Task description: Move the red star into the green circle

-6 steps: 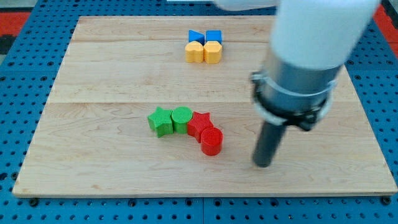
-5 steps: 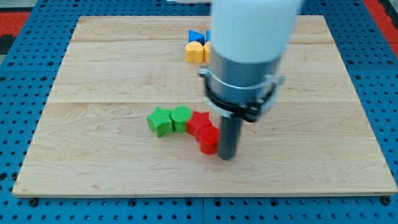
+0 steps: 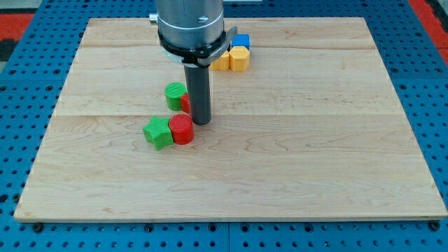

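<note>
1. A wooden counter (image 3: 315, 140) lies on a blue pegboard surface (image 3: 21, 105), with a grey arm reaching down from the view's top
2. The arm carries no gripper, only a dark rod holding nothing; my tip (image 3: 201, 123) rests on the counter near its middle
3. The red star (image 3: 185, 103) is mostly hidden behind the rod, touching the green circle (image 3: 175, 94) on its left
4. The red cylinder (image 3: 181, 129) and green star (image 3: 158, 132) touch, just left of and below my tip
5. Two yellow blocks (image 3: 239, 59) and a blue cube (image 3: 241, 41) sit near the top edge
</note>
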